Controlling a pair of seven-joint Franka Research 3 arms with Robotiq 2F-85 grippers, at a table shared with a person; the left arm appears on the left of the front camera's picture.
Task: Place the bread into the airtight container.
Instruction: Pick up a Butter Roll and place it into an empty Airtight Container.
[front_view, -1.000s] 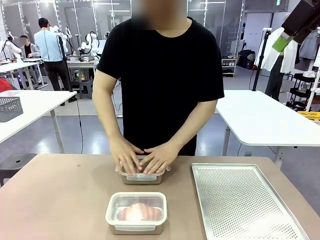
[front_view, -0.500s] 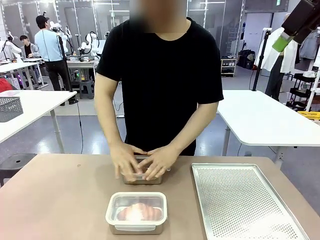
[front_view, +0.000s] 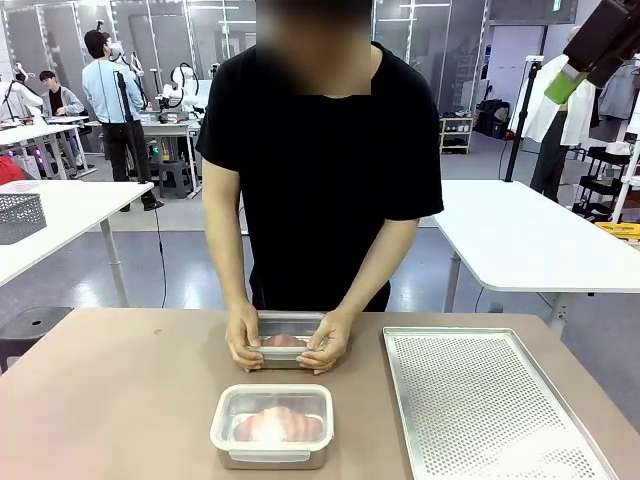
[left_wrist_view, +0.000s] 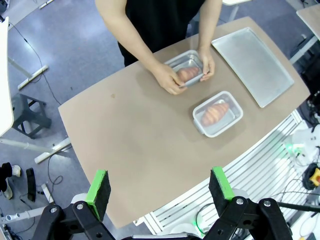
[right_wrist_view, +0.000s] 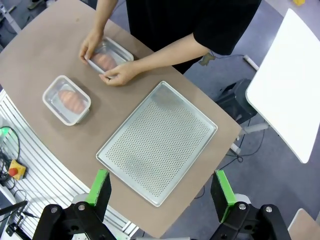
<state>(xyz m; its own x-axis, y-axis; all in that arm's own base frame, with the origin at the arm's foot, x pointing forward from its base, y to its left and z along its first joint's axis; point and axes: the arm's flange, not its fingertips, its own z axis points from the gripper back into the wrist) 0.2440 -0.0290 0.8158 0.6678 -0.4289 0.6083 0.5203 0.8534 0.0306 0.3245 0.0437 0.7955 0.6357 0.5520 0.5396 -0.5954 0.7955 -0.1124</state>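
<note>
Under person's hands (front_view: 290, 345), far container (front_view: 289, 322) half-hidden

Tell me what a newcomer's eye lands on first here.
A person's hands clasp the far container by its two sides, bread showing under its lid, at the table's far edge. Nearer the robot sits a second lidded container with bread inside, and a perforated metal tray lies bare to its right. Both claws hang open, high above the table.
</note>
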